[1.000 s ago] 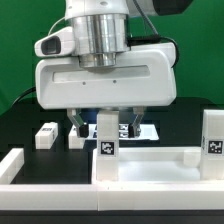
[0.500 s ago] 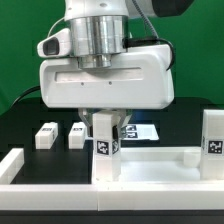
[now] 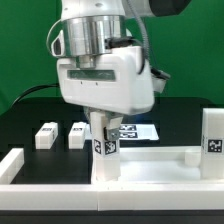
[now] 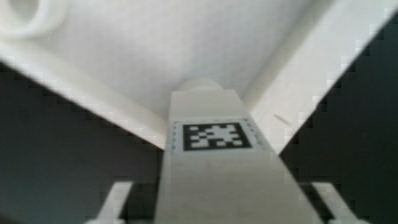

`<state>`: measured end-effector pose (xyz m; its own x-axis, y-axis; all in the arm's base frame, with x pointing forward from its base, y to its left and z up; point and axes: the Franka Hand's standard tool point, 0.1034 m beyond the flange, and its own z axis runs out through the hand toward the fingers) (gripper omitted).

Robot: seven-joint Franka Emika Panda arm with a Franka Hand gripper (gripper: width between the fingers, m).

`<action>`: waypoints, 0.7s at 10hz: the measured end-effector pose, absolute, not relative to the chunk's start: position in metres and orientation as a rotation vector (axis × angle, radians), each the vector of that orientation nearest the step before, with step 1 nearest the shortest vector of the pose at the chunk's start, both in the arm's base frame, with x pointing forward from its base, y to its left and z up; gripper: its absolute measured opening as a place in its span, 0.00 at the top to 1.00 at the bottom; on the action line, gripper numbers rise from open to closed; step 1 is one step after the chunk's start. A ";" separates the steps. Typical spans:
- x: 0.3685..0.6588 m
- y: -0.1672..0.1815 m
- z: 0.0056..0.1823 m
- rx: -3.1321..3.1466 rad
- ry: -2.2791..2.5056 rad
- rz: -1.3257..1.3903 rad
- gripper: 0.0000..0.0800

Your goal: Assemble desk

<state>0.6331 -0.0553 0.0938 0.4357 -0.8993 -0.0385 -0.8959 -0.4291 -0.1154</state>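
The desk's white rimmed tabletop (image 3: pixel 150 162) lies at the front of the exterior view. A square white leg (image 3: pixel 103 140) with a tag stands upright at its left corner. My gripper (image 3: pixel 103 126) is straight above that leg with a finger on either side of its top. In the wrist view the leg (image 4: pixel 217 150) runs between the fingers (image 4: pixel 118 205), and the gripper (image 4: pixel 217 208) is closed on it. The tabletop's inner corner (image 4: pixel 107 40) shows beyond. A second tagged leg (image 3: pixel 211 140) stands at the right corner.
Two loose white legs (image 3: pixel 45 135) (image 3: pixel 76 133) lie on the black table at the exterior view's left. The marker board (image 3: pixel 142 131) lies behind the tabletop. A long white border bar (image 3: pixel 10 166) runs along the front left.
The gripper body has turned about its vertical axis over the leg, from broadside to angled. The leg has turned too and now shows the camera a corner, with tags on two faces.
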 end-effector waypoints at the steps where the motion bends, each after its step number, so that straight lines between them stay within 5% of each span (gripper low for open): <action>1: 0.632 -0.056 0.094 -2.457 1.732 -0.013 0.64; 7: 0.634 -0.050 0.093 -1.737 2.371 0.116 0.64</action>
